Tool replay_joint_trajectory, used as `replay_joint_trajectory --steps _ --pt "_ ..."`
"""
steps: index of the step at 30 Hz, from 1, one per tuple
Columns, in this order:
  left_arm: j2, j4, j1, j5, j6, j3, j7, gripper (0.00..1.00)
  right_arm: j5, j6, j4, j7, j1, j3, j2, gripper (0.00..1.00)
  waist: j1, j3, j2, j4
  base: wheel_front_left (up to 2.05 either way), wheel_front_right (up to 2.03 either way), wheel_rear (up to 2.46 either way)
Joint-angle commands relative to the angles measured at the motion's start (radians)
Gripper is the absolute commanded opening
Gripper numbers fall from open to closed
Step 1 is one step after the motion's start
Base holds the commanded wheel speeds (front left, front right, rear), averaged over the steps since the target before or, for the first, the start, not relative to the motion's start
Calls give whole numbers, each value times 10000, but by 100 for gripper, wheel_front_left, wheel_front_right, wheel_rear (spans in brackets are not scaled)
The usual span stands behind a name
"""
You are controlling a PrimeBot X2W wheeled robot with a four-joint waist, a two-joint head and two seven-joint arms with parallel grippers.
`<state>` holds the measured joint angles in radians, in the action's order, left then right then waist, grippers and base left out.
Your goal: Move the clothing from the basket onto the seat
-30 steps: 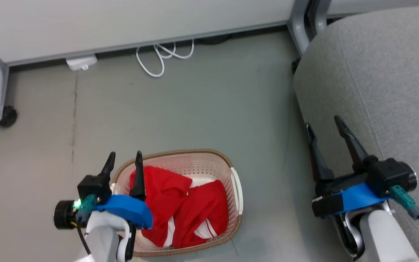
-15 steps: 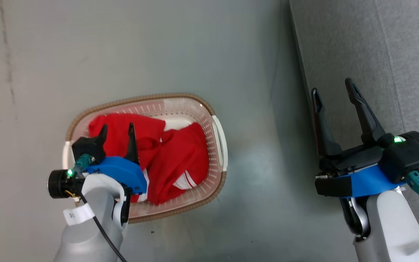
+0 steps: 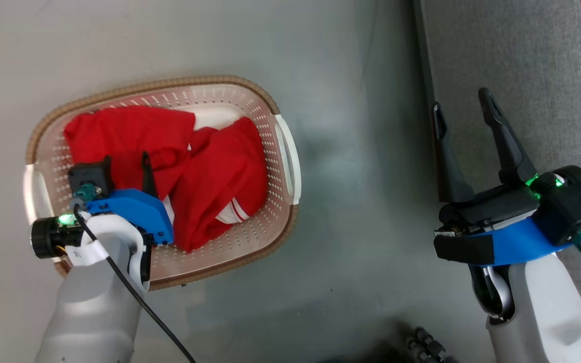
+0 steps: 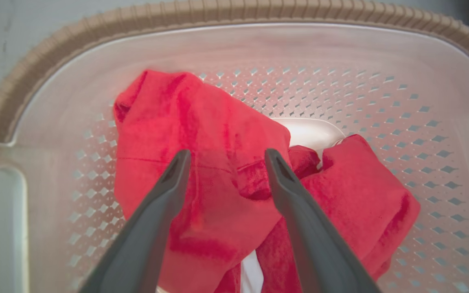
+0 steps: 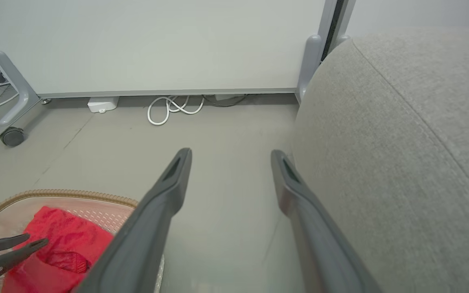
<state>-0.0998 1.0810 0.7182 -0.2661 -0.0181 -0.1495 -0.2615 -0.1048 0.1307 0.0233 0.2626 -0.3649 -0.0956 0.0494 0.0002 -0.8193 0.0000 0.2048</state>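
Left wrist view has the left gripper (image 4: pixel 227 154) spread wide and empty over the clothing (image 4: pixel 185 114), 2 red pieces tangled in the basket (image 4: pixel 234 12); a shallow pinch could slip off, a deep one might drag both.

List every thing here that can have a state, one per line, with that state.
clothing: crumpled in the basket, not gripped.
basket: upright on the floor, loaded.
seat: no clothing on the part shown.
left gripper: open, over the clothing.
right gripper: open, holding nothing.
white cable: coiled on the floor.
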Motion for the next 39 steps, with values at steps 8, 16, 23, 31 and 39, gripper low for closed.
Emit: replay_joint_trajectory --steps 8,16,23,31,39 --pt "-282 923 807 -215 -373 150 65 100 -319 1 -182 33 -213 -94 17 100 -2 -761 0 427 0 0 0" --pt "-364 1441 1190 -421 -583 246 148 100 -462 1 -240 33 -296 -138 17 100 -2 -1010 0 593 0 0 0" --pt "-424 1651 1354 -498 -453 177 178 0 -563 1 -169 34 -309 -161 17 100 -2 -1084 0 658 0 0 0" --pt "-423 1754 1495 -587 -260 53 109 0 -567 1 -93 34 -400 -135 17 100 -2 -1079 0 602 0 0 0" --pt "-408 1820 1465 -723 -99 54 50 0 -553 1 -32 33 -473 -211 17 100 -2 -942 0 531 0 0 0"
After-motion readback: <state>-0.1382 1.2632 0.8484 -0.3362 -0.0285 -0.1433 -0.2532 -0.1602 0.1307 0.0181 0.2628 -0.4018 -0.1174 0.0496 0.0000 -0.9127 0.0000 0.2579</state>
